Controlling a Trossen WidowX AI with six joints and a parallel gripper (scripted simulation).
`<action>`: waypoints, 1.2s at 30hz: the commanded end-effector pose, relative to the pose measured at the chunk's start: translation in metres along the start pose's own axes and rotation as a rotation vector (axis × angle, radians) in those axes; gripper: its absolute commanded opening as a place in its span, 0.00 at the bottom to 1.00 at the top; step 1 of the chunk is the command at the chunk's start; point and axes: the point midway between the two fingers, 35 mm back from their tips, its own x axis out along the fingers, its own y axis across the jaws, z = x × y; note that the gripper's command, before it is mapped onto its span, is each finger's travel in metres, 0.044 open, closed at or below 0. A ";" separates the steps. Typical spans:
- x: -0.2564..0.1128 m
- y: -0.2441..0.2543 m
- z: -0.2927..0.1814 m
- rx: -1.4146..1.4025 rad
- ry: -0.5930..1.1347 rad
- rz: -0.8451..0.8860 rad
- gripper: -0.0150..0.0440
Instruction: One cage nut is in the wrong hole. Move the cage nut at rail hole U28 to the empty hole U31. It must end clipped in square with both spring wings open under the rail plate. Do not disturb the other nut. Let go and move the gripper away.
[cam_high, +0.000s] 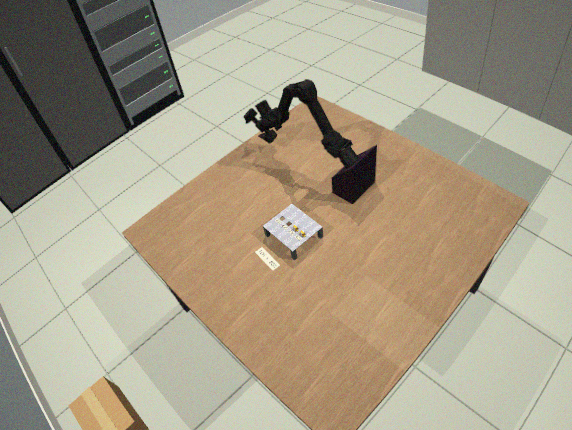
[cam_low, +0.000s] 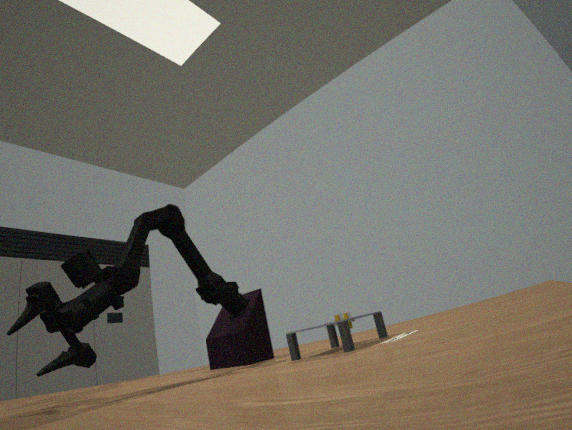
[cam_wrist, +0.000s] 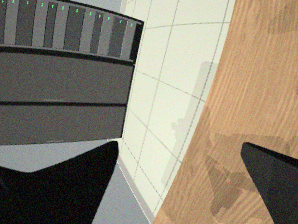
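Cage nuts: two, small, yellow to gold, with darker patches. First nut (cam_high: 295, 228), second nut (cam_high: 303, 233), side by side in neighbouring holes toward one end of the row on the raised plate (cam_high: 300, 215) (cam_low: 367, 315). Hole labels too small to read, so cannot tell which nut is the one at U28. From the side, yellow bits stand above the plate's thin edge, and some yellow shows below it. Wing shape and squareness of seating too small to judge.

Two dark square openings, near opening (cam_high: 289, 223) and far opening (cam_high: 282, 218), continue the same line; pale marks run alongside.

Plate: squarish, thin, pale grey with a mottled, streaky face, on short dark blocky legs. Flat cream card (cam_high: 267, 258) (cam_low: 400, 336) just beside it, dark lettering unreadable.

Table (cam_high: 380, 300) (cam_low: 450, 370) (cam_wrist: 255, 75): warm brown wood, fine streaky grain, shadows across it.

Arm (cam_high: 320, 117) (cam_low: 192, 250): matt black, angular, rising from a dark purple wedge-like block (cam_high: 357, 177) (cam_low: 245, 340). Gripper (cam_high: 259, 126) (cam_low: 23, 354) (cam_wrist: 181, 148) well apart from the plate, tapered fingers spread wide, nothing between them.

Cardboard box (cam_high: 100, 405) on the pale tiled floor: tan, lighter strip along its top.
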 end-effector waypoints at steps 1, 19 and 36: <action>0.005 -0.015 -0.049 -0.106 0.106 -0.069 1.00; -0.077 -0.061 -0.291 -0.606 0.789 -0.162 1.00; -0.270 -0.160 -0.423 -1.804 1.462 0.087 1.00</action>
